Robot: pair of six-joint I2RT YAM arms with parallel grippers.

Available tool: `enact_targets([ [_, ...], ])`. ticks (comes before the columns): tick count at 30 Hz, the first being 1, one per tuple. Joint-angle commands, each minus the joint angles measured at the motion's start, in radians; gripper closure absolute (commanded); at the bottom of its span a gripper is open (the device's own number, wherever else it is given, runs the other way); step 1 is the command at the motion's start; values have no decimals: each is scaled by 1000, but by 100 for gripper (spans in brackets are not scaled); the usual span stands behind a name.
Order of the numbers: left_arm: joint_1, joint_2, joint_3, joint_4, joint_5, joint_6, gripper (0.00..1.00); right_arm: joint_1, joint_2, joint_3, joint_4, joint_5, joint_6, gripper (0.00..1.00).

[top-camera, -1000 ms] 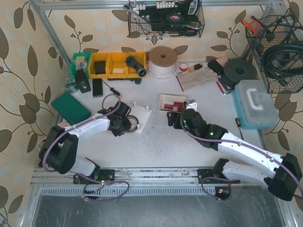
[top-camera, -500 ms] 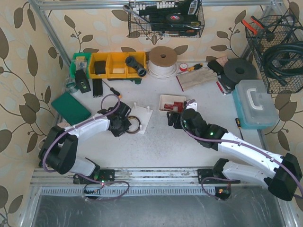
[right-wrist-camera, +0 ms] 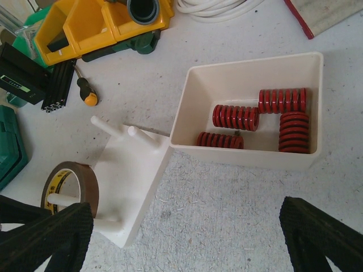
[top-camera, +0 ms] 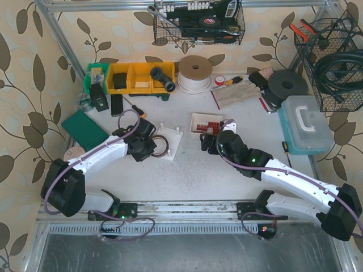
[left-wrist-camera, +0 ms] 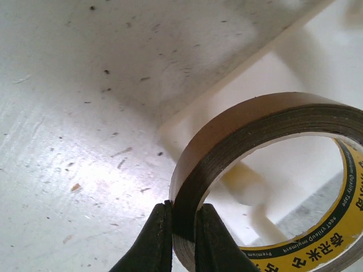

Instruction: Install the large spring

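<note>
The left gripper (top-camera: 148,146) is pinching the left rim of a brown ring-shaped roll of tape (top-camera: 161,146), which is held up over the left part of a white plastic plate with upright pegs (top-camera: 173,137). Just right of that plate, a small white rectangular tray (top-camera: 195,120) is holding red coil springs (top-camera: 211,126). The right gripper (top-camera: 205,141) is hanging just in front of the tray, over the white worktop (top-camera: 187,170), its jaws standing apart around nothing.
</note>
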Motion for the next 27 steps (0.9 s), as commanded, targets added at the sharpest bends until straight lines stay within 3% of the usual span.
enact_targets([
  [1,-19,-47,87,-54,20,-15,100,5,-16,-11,10,9,10,11],
  [6,-34,-81,206,-155,31,-5,100,6,-21,-15,17,0,5,11],
  [10,-19,-105,346,-233,-50,77,100,5,-18,-24,32,-5,10,12],
  [18,245,43,537,-300,13,315,100,5,-19,-26,41,-3,2,12],
  [27,492,363,645,-279,-26,481,100,5,17,-16,84,-39,-37,12],
])
